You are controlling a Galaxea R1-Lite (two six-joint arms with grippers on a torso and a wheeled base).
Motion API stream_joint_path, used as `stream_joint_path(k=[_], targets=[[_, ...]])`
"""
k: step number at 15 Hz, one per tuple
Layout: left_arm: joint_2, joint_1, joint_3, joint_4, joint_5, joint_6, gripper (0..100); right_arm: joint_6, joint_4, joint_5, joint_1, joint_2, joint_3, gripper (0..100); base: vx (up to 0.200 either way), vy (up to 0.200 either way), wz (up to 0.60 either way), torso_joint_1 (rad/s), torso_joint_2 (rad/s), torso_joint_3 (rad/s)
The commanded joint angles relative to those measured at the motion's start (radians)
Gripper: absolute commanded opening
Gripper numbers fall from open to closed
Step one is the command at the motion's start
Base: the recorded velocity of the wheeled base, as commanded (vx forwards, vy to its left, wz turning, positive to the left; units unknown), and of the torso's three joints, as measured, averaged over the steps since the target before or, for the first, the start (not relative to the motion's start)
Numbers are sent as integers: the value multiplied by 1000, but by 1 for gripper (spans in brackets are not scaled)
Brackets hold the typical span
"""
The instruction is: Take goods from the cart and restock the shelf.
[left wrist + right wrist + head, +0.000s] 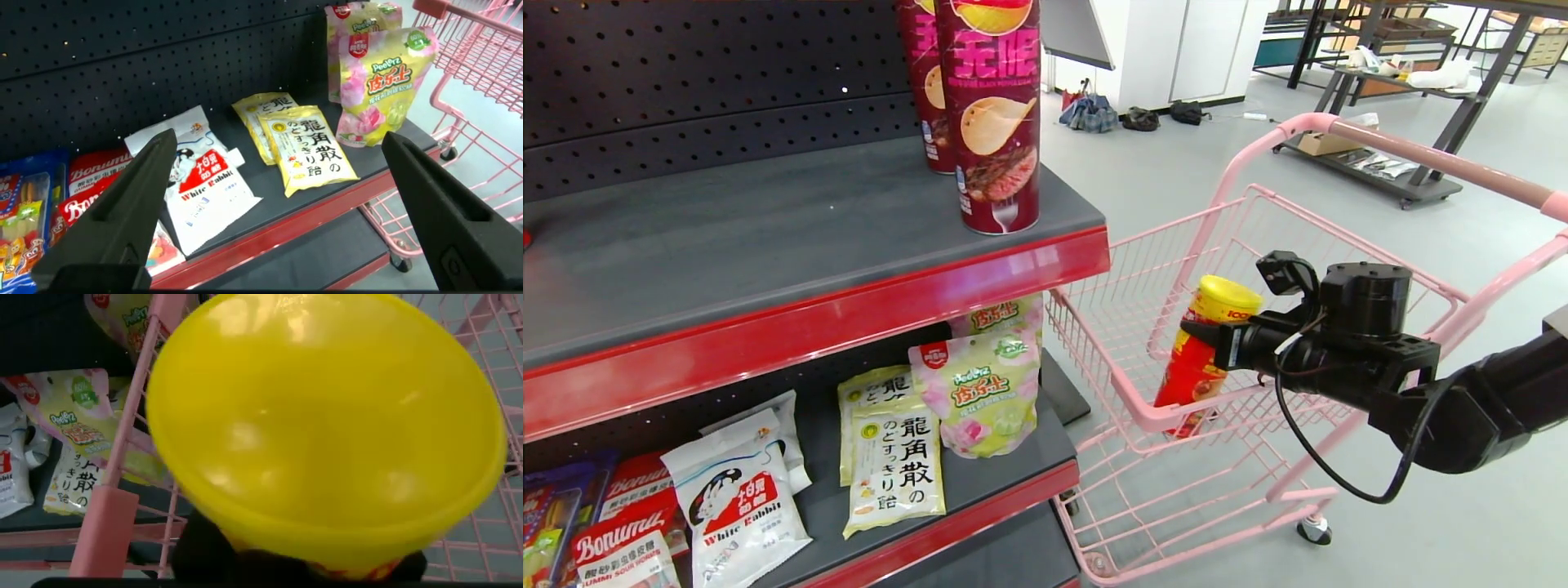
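While inside the cart (1421, 156), right tool (1202, 339) around the chip can (1191, 377); left tool (278, 147) wide.

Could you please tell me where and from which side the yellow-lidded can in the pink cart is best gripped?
I'd grip the can on its round upper body just below the yellow lid, coming from the robot's right, where the right tool is. It stands slightly tilted, with its lower part behind the cart's wire wall.

Matt, smooth grey shelf deck (727, 237) with glossy red edge strip (849, 318); matt perforated back panel (686, 73) at 10 o'clock. At 3 o'clock, cart (1143, 269) of smooth pink coated wire; chip can (1201, 359) with glossy yellow plastic lid (327, 441). At 7 o'clock, snack bags (980, 392) of shiny film.
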Motion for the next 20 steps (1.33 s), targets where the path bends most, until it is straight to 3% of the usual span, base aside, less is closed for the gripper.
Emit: stream_joint_path(k=[1, 4, 5, 7, 9, 12, 13, 15, 17, 20], targets=[[0, 0, 0, 0, 0, 0, 100, -1, 1, 1, 5, 9, 3, 0, 0, 0, 0, 0, 0, 0], [0, 0, 0, 0, 0, 0, 100, -6, -12, 0, 9, 5, 0, 0, 0, 0, 0, 0, 0, 0], [0, 0, 0, 0, 0, 0, 100, -20, -65, -8, 14, -7, -49, 0, 0, 0, 0, 0, 0, 0], [0, 0, 0, 0, 0, -1, 100, -69, -33, -12, 3, -47, -166, 0, 0, 0, 0, 0, 0, 0], [0, 0, 0, 0, 0, -9, 100, -113, 165, -12, -18, -153, -335, 0, 0, 0, 0, 0, 0, 0], [0, 0, 0, 0, 0, -9, 100, -190, 396, -51, -24, -366, -384, 0, 0, 0, 0, 0, 0, 0], [0, -1, 0, 0, 0, -9, 100, -201, 413, -77, -24, -397, -376, 0, 0, 0, 0, 0, 0, 0], [0, 0, 0, 2, 0, -10, 100, -233, 524, -316, -12, -659, -218, 0, 0, 0, 0, 0, 0, 0], [0, 0, 0, 0, 0, -10, 100, -235, 679, -292, -32, -914, -43, 0, 0, 0, 0, 0, 0, 0], [0, -1, 0, 0, -1, -10, 100, -250, 996, -299, -77, -1204, 50, 0, 0, 0, 0, 0, 0, 0]])
